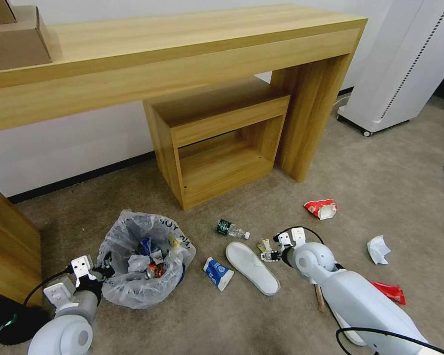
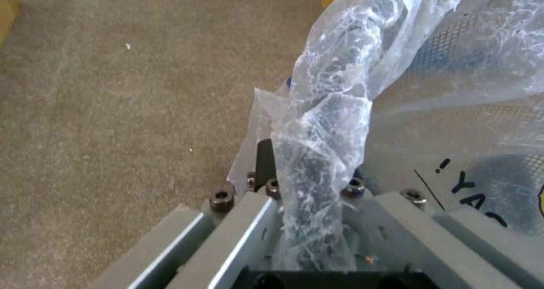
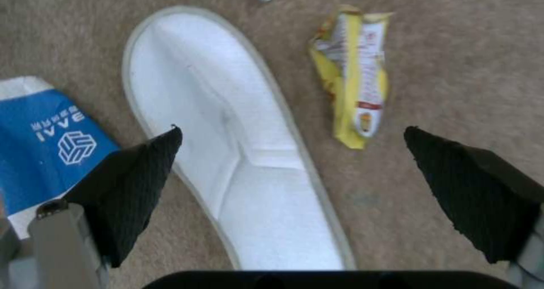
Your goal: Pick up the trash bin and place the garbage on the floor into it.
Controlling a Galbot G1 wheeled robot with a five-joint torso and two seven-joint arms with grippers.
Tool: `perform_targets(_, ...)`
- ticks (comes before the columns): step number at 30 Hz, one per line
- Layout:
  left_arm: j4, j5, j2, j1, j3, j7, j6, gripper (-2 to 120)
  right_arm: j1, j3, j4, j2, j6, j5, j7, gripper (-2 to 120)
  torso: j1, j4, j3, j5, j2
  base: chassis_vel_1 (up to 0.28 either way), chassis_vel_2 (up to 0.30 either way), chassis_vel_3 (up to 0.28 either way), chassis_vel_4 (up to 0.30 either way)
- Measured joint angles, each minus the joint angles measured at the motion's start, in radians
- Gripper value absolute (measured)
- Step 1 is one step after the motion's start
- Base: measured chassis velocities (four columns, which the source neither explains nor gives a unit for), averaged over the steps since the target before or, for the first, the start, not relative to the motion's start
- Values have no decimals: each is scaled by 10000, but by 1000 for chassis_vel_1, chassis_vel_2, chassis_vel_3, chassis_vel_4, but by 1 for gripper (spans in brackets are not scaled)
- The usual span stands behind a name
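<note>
The left gripper (image 1: 99,272) is clamped on the trash bin (image 1: 142,266) rim, while the right gripper (image 3: 292,187), jaws apart, hovers over the slipper (image 3: 238,140) (light, floppy, probably best pinched at its edge) on the floor (image 1: 380,167).

Even, bright indoor light — soft shadows under the desk (image 1: 182,54), wide-angle bending at edges, wrist views blurred

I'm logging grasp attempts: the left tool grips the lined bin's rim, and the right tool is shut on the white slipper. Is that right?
Not quite. The right tool is open, not shut: the right wrist view shows its two black pads spread wide above the white slipper, holding nothing. The rest stands: the left tool does grip the rim of the trash bin through its plastic liner.
</note>
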Motion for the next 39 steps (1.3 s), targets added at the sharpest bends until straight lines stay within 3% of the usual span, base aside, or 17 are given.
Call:
perform_targets(7, -20, -8, -40, -1, -5, 0, -12, 1, 341, -431, -502, 304, 282, -390, -271, 99, 0, -1, 0, -1, 0, 0, 0, 0, 0)
perform_targets(18, -268, -102, -26, 193, -158, 1, -49, 1, 838, -1062, -1771, 1505, 683, -1103, -557, 98, 0, 0, 0, 0, 0, 0, 0, 0, 0)
perform_targets(27, -170, -93, -54, 143, -117, -2, -125, 1, 815, -1073, -2388, 1727, 870, -1599, -642, 93, 0, -2, 0, -1, 0, 0, 0, 0, 0)
perform_targets(39, -97, -53, -100, 101, -31, 43, -213, 1, 824, -1301, -3066, 2020, 1555, -1983, -741, 51, 0, -2, 0, 0, 0, 0, 0, 0, 0)
